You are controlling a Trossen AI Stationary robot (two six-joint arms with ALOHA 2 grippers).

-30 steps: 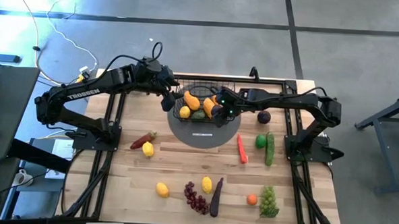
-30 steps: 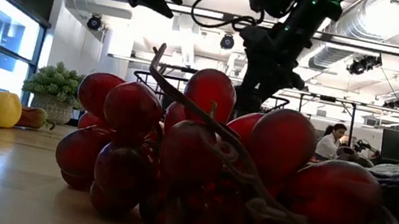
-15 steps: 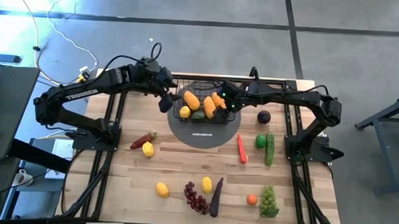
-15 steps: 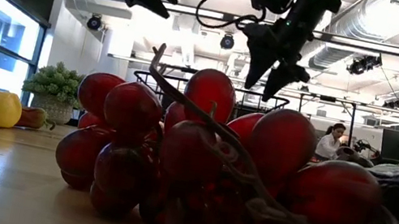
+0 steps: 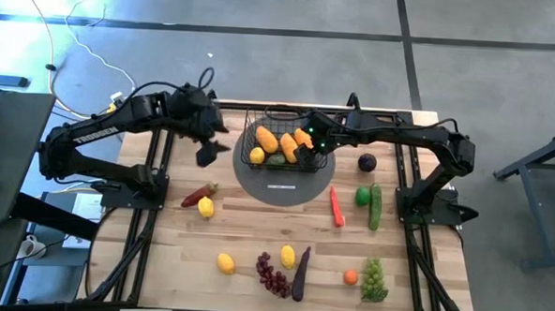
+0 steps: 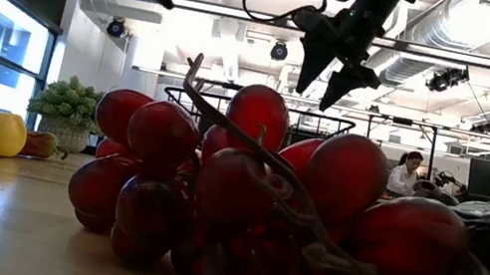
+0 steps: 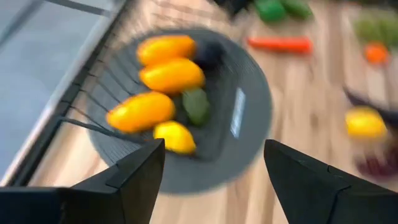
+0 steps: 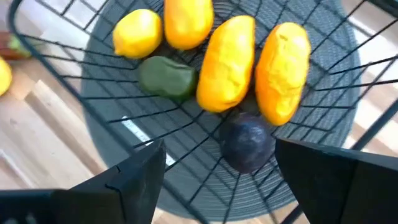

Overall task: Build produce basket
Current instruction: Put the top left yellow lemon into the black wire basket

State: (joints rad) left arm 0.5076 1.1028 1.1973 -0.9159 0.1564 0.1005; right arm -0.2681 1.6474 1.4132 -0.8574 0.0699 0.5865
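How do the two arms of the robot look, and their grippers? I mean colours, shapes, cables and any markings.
Both arms are black, built of jointed tubular segments. The left arm carries white lettering along its long segment, and a thin black cable loops above its wrist. The left gripper and right gripper each have two dark, wedge-shaped fingers. Small green lights glow near the right wrist.
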